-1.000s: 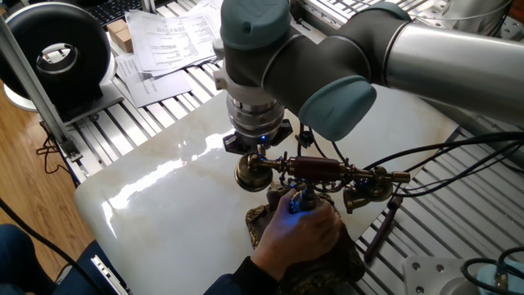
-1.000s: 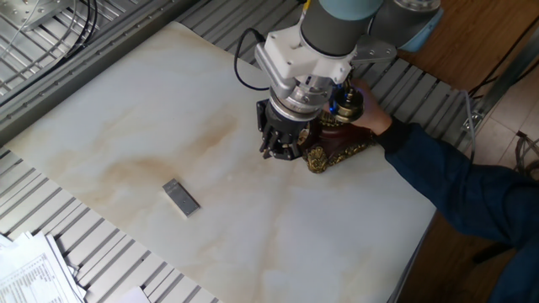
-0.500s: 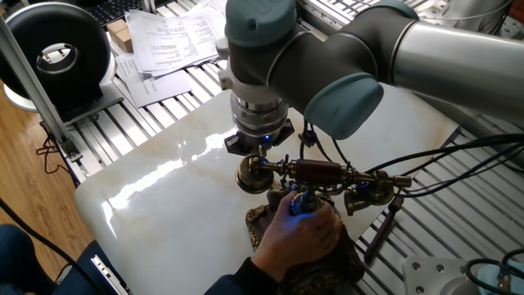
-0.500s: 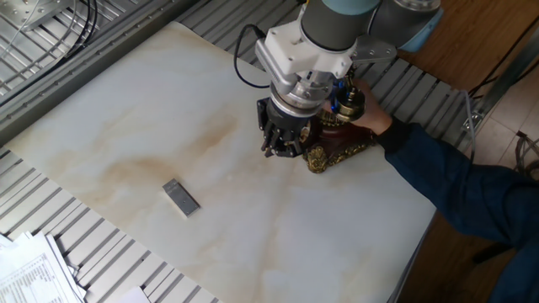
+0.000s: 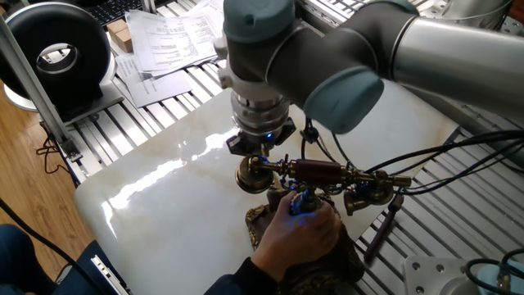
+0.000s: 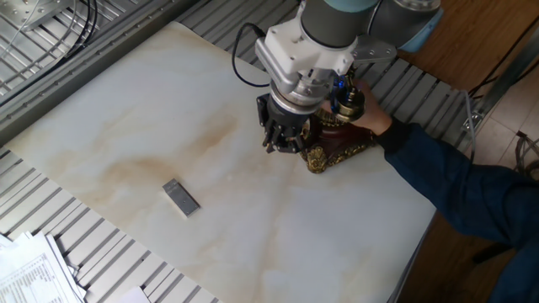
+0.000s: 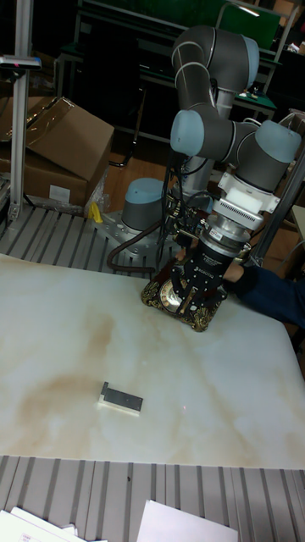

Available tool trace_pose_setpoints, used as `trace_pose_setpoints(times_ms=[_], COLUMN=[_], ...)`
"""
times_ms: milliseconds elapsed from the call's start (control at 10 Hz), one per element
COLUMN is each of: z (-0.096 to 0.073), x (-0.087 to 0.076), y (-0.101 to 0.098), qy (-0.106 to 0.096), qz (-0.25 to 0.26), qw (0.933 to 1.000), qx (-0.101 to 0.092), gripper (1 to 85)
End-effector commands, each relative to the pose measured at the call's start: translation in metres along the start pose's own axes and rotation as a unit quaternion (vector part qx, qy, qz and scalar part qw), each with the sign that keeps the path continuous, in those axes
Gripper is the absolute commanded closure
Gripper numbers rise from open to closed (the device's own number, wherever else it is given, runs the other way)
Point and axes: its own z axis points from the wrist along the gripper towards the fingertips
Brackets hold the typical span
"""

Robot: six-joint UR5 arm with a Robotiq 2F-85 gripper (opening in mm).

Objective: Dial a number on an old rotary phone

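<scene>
The old rotary phone [image 5: 304,190] is a small ornate brass set near the table's edge. Its maroon-barred handset [image 5: 318,170] lies across the cradle. In the tall fixed view its round dial [image 7: 175,293] faces the camera. My gripper [image 5: 260,148] points down at the dial side of the phone [image 6: 331,155], its dark fingers [image 7: 203,280] right over the dial face. The fingertips are closed together, but I cannot make out whether they touch the dial. A person's hand [image 5: 300,232] grips the phone's base from the other side.
A small grey block [image 6: 181,196] lies on the marble table [image 6: 126,126], well away from the phone. The person's blue sleeve [image 6: 455,189] reaches in over the table edge. Cables [image 5: 434,164] trail beside the phone. Papers [image 5: 168,41] and a black round device [image 5: 57,49] sit beyond the table.
The gripper and wrist have shifted slightly, a little up and toward the phone. The phone, hand and grey block stay where they were.
</scene>
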Motion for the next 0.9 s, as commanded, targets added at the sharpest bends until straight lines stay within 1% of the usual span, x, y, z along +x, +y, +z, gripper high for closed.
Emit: trace_pose_setpoints(times_ms=[0,100,200,300,400,500,600,800], z=[-0.017,-0.018,-0.018,-0.019,-0.022,-0.024,-0.027,-0.026], x=[0.008,0.014,0.016,0.011,0.01,0.01,0.013,0.015], y=[-0.007,-0.007,-0.014,-0.028,-0.033,-0.033,-0.03,-0.028], qy=[0.021,0.031,0.032,0.027,0.025,0.023,0.026,0.031], qz=[-0.023,-0.029,-0.044,-0.072,-0.081,-0.082,-0.079,-0.079], qw=[0.9995,0.9991,0.9985,0.997,0.9964,0.9962,0.9963,0.9962], qx=[0.0,-0.005,-0.005,0.008,0.012,0.016,0.024,0.017], gripper=[84.3,84.3,84.3,84.3,84.3,84.3,84.3,84.3])
